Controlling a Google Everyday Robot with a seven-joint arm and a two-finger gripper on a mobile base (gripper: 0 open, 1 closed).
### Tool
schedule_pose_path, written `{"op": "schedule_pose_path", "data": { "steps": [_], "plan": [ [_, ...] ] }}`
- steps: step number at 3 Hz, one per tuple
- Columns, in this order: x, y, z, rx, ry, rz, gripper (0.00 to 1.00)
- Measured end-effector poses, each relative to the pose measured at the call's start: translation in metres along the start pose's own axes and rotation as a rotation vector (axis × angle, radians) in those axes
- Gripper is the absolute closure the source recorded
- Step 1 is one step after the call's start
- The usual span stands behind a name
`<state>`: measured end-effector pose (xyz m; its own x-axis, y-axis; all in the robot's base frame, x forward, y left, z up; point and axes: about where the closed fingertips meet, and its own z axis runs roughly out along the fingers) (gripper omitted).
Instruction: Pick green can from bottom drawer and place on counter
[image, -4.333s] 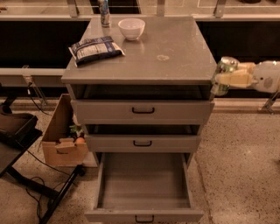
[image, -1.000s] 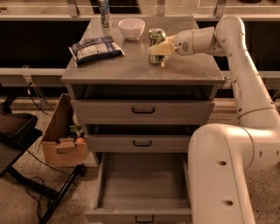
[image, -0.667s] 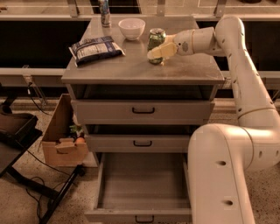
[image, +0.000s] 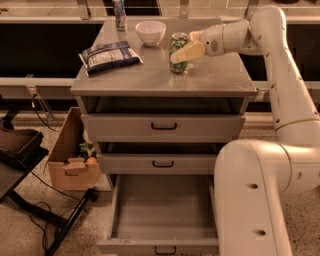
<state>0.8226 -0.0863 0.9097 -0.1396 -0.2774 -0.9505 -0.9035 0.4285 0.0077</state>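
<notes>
The green can (image: 178, 64) stands upright on the counter (image: 220, 75), right of centre toward the back. My gripper (image: 182, 46) reaches in from the right and straddles the can. The near fingertip (image: 186, 52) crosses the can's front, and the other is mostly hidden behind it. The jaws look open around the can rather than clamped on it. The bottom drawer (image: 160, 212) is pulled fully out below, and its grey floor is bare.
A white bowl (image: 150, 31), a dark chip bag (image: 109, 54) and a blue-white bottle (image: 119, 12) are on the counter's back left. A cardboard box (image: 75, 160) and a black stand (image: 20, 150) are on the floor at left. My arm's body (image: 255, 200) fills the lower right.
The can was carried from beside the cabinet onto the counter. Over the last second it has stayed put while the near finger slid up and right along it.
</notes>
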Motion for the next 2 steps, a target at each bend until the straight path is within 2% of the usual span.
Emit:
{"op": "schedule_pose_path", "data": {
  "steps": [1, 2],
  "plan": [
    [-0.052, 0.026, -0.071, 0.071, 0.174, -0.172, 0.00],
    [-0.110, 0.057, -0.178, 0.262, 0.464, -0.340, 0.00]
  ]
}}
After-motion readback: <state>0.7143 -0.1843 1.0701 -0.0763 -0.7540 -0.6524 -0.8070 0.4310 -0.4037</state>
